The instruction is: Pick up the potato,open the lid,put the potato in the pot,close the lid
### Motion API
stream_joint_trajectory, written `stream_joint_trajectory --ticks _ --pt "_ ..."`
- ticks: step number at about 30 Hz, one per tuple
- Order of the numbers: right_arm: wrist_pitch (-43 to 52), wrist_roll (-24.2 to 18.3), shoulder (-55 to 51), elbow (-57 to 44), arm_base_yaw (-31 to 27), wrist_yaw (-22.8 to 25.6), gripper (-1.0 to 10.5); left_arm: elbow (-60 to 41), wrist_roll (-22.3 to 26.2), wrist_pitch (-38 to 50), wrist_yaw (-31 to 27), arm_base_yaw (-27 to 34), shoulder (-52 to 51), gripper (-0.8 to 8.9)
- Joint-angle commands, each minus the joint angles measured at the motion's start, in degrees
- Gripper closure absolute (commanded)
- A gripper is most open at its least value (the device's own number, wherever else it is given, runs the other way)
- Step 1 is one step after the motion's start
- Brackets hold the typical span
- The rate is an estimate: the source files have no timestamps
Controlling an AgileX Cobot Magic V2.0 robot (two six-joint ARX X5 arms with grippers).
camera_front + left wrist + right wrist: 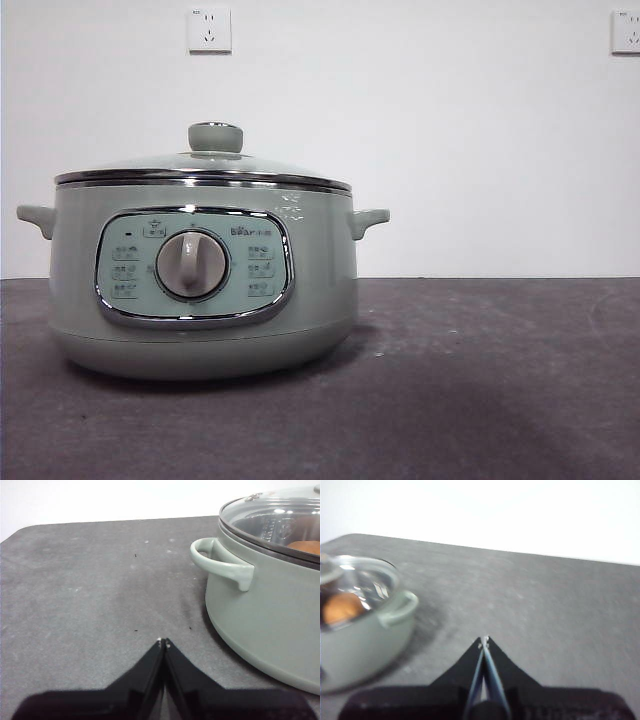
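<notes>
the potato lies inside the pot, showing orange-brown through the glass of the lid in both wrist views, and the lid sits flat on the chrome rim with its knob upright in the middle. judged from how things lie, the task looks finished or all but finished, so what is left is only to check the seating: the lid's rim should meet the pot's rim evenly all round, with no tilt and no gap, and from the front view it appears level. if it needed a nudge, the knob is the part to take, from straight above, so the glass does not slide sideways. the left gripper hangs low over the dark table just beside the pot's near side handle, its jaws pressed together and holding nothing. the right gripper is on the pot's other side, further off over bare table, tips likewise closed and empty. neither arm shows in the front view, and both point across the table, not at the pot.
</notes>
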Motion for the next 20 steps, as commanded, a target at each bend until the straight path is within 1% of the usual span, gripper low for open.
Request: stream_joint_trajectory --ticks 1,5,8,10,13,20 --pt "1.2 -0.4 -4.9 -7.4 -1.8 -0.2 9.6 -0.8 -0.5 0.3 0.0 0.2 -0.2 8.17" --pt "4.6 -0.2 -11.0 -16.3 -2.4 -0.2 9.6 -0.8 -0.5 0.3 0.0 0.2 -0.2 8.17" --pt "8.6 1.8 -13.8 -21.6 -2.4 -0.2 9.6 -0.8 -0.5 0.3 0.0 0.2 -0.2 8.17" --pt "9.4 3.1 -15.1 -23.7 -2.4 -0.2 9.6 -0.8 -0.5 0.3 0.0 0.2 -0.2 8.17" --pt "9.7 4.4 -16.3 -26.1 -2.4 -0.2 9.6 -0.8 -0.5 0.3 0.0 0.2 -0.2 8.17" --pt "10.0 4.9 -16.8 -26.9 -2.4 0.0 9.6 -0.8 -0.5 0.3 0.0 0.2 -0.2 8.17"
